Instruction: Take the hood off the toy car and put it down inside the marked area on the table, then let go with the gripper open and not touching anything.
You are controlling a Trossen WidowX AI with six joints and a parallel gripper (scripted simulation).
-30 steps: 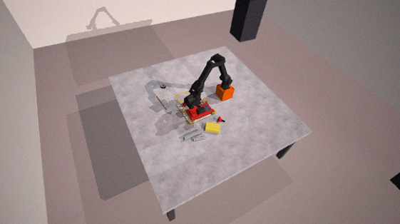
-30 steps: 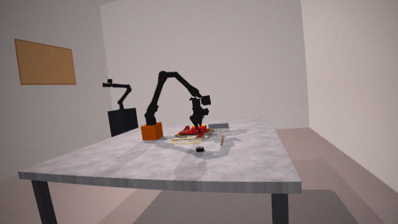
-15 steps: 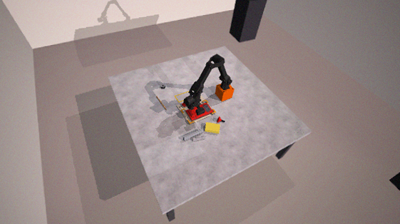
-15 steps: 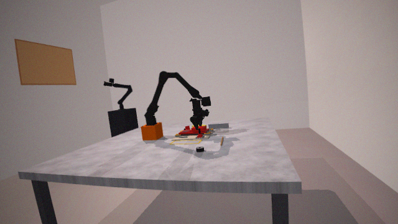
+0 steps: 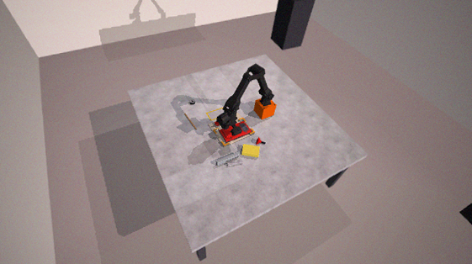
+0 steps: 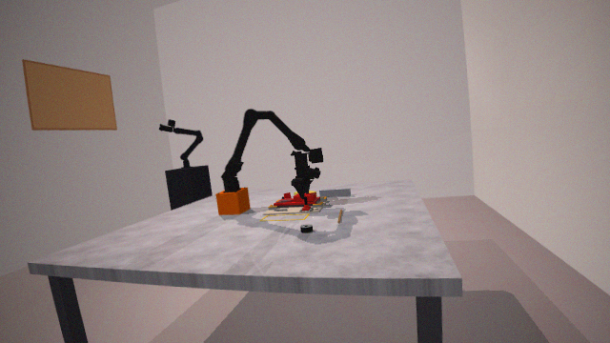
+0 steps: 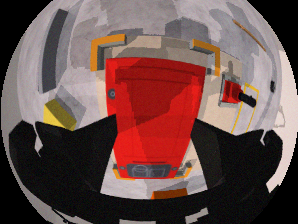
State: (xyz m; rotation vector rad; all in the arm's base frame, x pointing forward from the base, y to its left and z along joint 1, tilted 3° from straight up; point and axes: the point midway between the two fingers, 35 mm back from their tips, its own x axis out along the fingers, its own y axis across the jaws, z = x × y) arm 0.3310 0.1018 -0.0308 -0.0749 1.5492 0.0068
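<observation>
The red toy car (image 5: 225,138) (image 6: 282,203) sits between orange corner brackets on a beige board. Its red hood (image 7: 162,142) is the broad panel between my fingers in the wrist view; its seam with the body is hard to make out. My gripper (image 5: 236,129) (image 6: 305,198) (image 7: 155,119) points down over the car, black fingers along the hood's two long sides. It is shut on the hood, which still sits low at the car. The marked area, a yellow outline (image 5: 214,110) (image 6: 286,220) (image 7: 253,111), lies beside the board.
A yellow block (image 5: 250,151) (image 7: 60,115), a grey channel (image 5: 226,158) (image 6: 335,192) (image 7: 54,50) and a red-and-black piece (image 5: 259,141) lie near the board. A small red part with a black pin (image 7: 232,92) is beside the car. A thin wooden stick (image 5: 190,121) (image 6: 340,215) and black disc (image 5: 192,102) (image 6: 306,229) lie farther off.
</observation>
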